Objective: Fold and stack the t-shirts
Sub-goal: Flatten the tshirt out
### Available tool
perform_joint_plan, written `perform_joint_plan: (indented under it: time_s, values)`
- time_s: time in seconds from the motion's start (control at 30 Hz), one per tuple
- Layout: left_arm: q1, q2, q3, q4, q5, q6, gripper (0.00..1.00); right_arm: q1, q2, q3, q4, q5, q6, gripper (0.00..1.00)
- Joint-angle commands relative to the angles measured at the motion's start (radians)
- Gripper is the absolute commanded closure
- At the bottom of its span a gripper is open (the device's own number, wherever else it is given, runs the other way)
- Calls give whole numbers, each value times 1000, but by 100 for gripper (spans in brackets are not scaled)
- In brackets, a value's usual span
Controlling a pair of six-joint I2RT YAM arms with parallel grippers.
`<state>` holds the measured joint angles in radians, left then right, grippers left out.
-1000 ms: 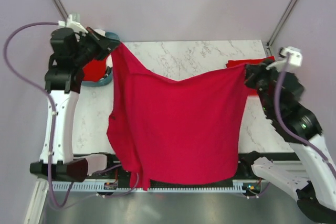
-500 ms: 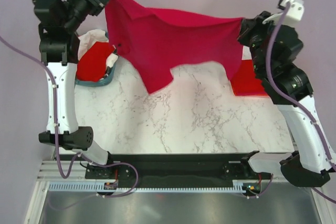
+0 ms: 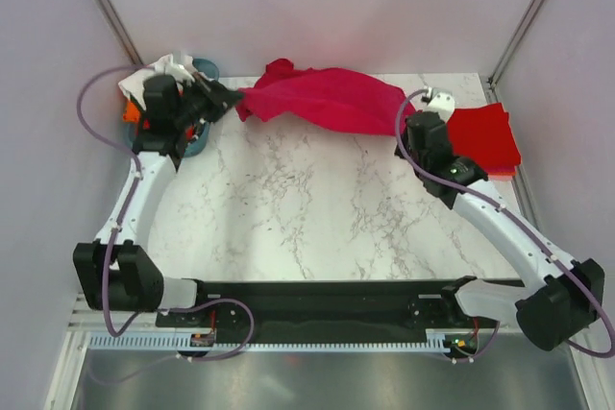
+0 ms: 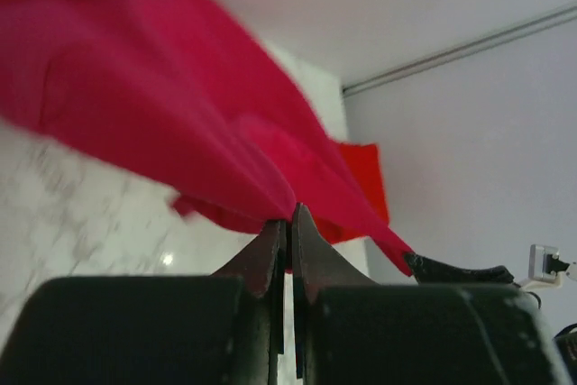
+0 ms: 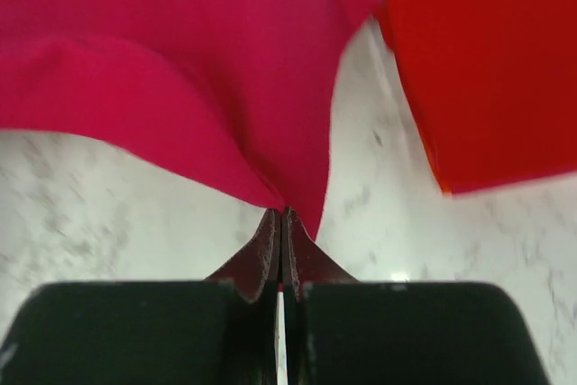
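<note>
While both arms reach out over the table [image 3: 307, 208], the left gripper [image 4: 288, 220] and right gripper [image 5: 281, 219] are held apart, each pinching one end of the crimson shirt [image 3: 327, 103]. The shirt sags in a bunch along the far edge. Just to its right lies a folded red shirt [image 3: 483, 136]. This looks like the laying-out step. Next, the cloth needs to be drawn taut and set down flat before any fold.

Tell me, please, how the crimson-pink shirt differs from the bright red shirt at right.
The crimson-pink cotton shirt is rumpled, pinched by left claw and right claw; the bright red shirt lies folded flat, ungripped. The crimson one spreads wide; the red one is compact. Both are plain.
</note>
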<state>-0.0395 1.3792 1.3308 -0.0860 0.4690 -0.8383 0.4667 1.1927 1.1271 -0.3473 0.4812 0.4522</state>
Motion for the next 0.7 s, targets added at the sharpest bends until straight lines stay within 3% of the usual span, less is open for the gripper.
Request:
perform_joint_plan:
  time_s: [0.0,0.17,0.3,0.67]
  values:
    - [-8,-228,-279,63,-50,53,98,-10,-74,-178,64,-68,91,100]
    - [-8,-504,-602,45,-93,38,98,-10,-177,-424,84,-102,155,100]
    - [-10,-658,-836,20,-46,4,98,-10,-286,-545,59,-125,177,100]
    - [-10,-954,-1028,-213,-72,-2,98,-10,-589,-728,-136,-326,310,100]
